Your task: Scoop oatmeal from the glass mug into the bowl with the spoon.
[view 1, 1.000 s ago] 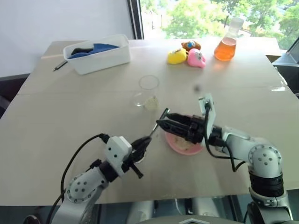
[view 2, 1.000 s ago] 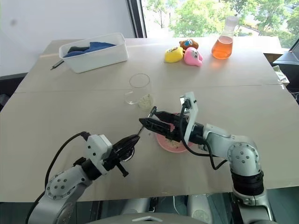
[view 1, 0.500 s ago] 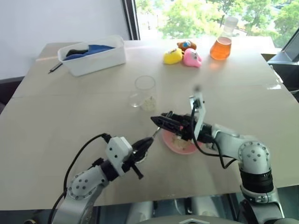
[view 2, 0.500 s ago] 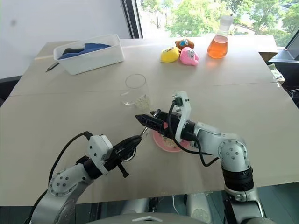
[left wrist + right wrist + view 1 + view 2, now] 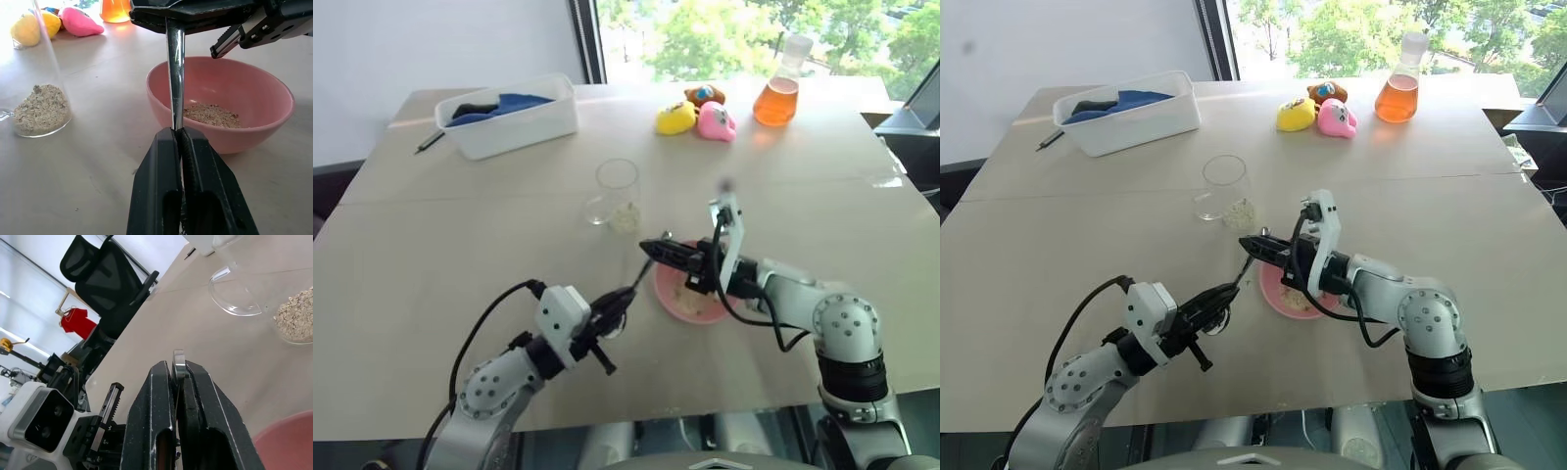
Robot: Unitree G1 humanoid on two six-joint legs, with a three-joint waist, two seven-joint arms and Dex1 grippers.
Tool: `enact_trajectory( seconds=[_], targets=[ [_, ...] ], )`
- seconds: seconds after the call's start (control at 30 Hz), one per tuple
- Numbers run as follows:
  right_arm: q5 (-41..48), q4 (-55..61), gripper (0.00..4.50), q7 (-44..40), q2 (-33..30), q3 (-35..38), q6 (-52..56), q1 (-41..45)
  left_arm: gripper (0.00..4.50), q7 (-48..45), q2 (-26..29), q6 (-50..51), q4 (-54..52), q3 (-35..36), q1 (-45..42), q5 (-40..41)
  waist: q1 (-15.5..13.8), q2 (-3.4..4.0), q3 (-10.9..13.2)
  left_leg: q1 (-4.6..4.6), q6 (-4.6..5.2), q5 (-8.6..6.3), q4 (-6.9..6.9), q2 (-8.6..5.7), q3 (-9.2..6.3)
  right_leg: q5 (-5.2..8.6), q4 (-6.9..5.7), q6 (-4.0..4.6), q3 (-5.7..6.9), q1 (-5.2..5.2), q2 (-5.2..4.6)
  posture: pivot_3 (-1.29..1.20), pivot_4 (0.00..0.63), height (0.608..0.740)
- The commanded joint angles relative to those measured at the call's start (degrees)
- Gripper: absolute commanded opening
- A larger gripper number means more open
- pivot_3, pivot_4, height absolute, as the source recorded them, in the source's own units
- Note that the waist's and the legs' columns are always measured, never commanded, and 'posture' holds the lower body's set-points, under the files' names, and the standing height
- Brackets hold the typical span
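The slim silver spoon [image 5: 636,277] slants up over the table just left of the pink bowl [image 5: 677,311]. My left gripper [image 5: 625,297] is shut on its lower end, plain in the left wrist view with the fingers [image 5: 168,161] pressed to the shaft. My right gripper [image 5: 649,249] is shut on the upper part, and the spoon's tip [image 5: 178,360] pokes out between its fingers. The bowl holds a thin layer of oatmeal [image 5: 210,113]. The glass mug [image 5: 618,194] stands behind the grippers with more oatmeal [image 5: 41,106] at its bottom.
A white tub [image 5: 509,116] with blue cloth stands at the back left, a dark pen [image 5: 431,140] beside it. Yellow [image 5: 675,119] and pink [image 5: 717,122] toys and a flask of orange liquid [image 5: 780,96] stand at the back right. A black office chair [image 5: 112,289] stands beyond the table.
My right gripper's fingers, open around the spoon's upper part a second ago, have shut on it. The left gripper keeps its hold. The camera shifted early on.
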State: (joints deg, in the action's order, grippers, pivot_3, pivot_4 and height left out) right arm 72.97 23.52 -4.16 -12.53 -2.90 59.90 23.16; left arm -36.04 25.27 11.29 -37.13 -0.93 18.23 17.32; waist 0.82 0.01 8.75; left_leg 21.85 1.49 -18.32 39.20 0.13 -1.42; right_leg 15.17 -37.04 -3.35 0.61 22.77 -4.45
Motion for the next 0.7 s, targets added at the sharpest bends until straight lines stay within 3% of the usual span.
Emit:
enact_trajectory(
  seconds=[0.03, 0.2, 0.27, 0.47, 0.7],
  targets=[
    [1.6, 0.4, 0.00, 1.3, 0.3, 2.1, -0.9, 1.2, 1.07, 1.5, -0.4, -1.0, -0.7, 1.8, 0.6, 0.6, 0.0, 0.00, 0.0, 0.00, 0.00, 0.00, 0.00, 0.00, 0.00, 0.00, 0.00, 0.00, 0.00, 0.00, 0.00, 0.00, 0.150, 0.740],
    [6.1, -1.9, 0.00, 8.5, 5.3, 6.5, -4.8, 2.5, 3.64, 5.5, -1.4, -7.7, 3.3, 7.6, 0.4, -3.3, 0.0, 0.01, 0.0, -0.01, -0.01, 0.01, 0.00, 0.01, 0.02, 0.00, -0.04, 0.00, -0.01, 0.01, 0.01, 0.00, 0.150, 0.740],
    [7.9, -2.6, 0.00, 10.5, 5.6, 8.1, -5.5, 3.1, 4.44, 7.3, -1.8, -10.7, 4.5, 9.9, -0.1, -5.0, 0.0, 0.01, 0.0, -0.02, -0.01, 0.01, 0.00, 0.02, 0.00, 0.00, -0.05, 0.00, -0.01, 0.02, 0.04, 0.00, 0.150, 0.740],
    [13.3, -6.2, 0.00, 14.8, 3.0, 14.1, -8.2, 8.0, 4.48, 12.1, -2.3, -13.7, 10.2, 11.6, -4.5, -10.3, -0.1, 0.01, 0.0, 0.00, -0.03, 0.02, 0.04, -0.04, 0.03, 0.00, -0.05, 0.00, -0.01, 0.01, -0.02, 0.00, 0.150, 0.740],
    [15.2, -10.8, 0.00, 16.6, -1.6, 18.5, -10.9, 14.3, 4.48, 13.4, -1.6, -15.0, 18.4, 8.8, -13.2, -14.5, 0.1, 0.02, 0.0, -0.04, -0.03, 0.03, 0.06, -0.07, 0.07, 0.00, -0.15, 0.00, -0.02, 0.02, 0.10, 0.00, 0.150, 0.740]
  ],
)
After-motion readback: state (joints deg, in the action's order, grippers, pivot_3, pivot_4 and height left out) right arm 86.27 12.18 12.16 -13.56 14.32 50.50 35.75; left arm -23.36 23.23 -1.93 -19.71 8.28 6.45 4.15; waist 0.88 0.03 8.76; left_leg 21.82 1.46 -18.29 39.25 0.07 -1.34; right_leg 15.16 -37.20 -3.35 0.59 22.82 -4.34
